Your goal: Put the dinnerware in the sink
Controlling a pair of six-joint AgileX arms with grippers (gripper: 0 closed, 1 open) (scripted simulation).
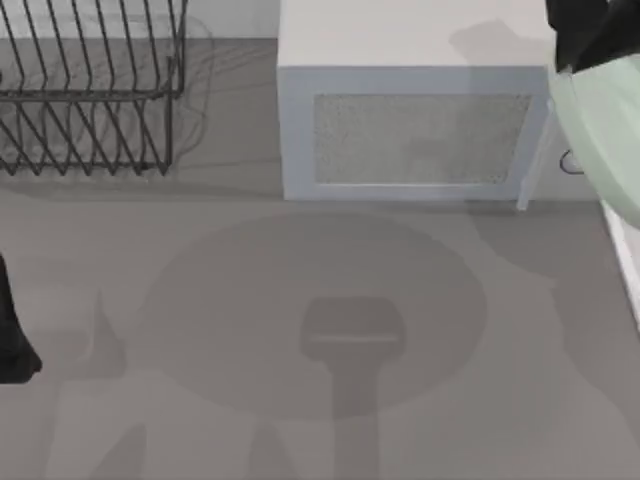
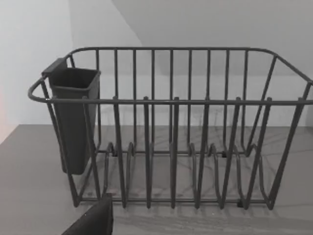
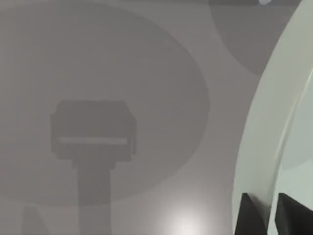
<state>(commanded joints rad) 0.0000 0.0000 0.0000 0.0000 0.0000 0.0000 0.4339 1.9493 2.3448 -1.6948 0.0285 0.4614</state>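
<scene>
Right tool [image 3: 266,215], fingers narrow, clamped on rim of mint-green plate [image 1: 605,130]. Plate held aloft at surface's far right, beside white microwave [image 1: 415,120], above the sink rim [image 1: 625,255]. Left tool [image 2: 93,223] parked near wire dish rack [image 2: 171,127]; its opening: cannot tell.

Legible text, labels, brands, numbers, signs: 0 found. The microwave [image 1: 415,125] presents a plain white casing and a speckled door panel bearing no marking, and the dish rack [image 2: 171,127] with its dark cutlery cup [image 2: 73,117] carries no label. The plate [image 1: 605,130] and the grey counter [image 1: 300,330] are equally unmarked.
</scene>
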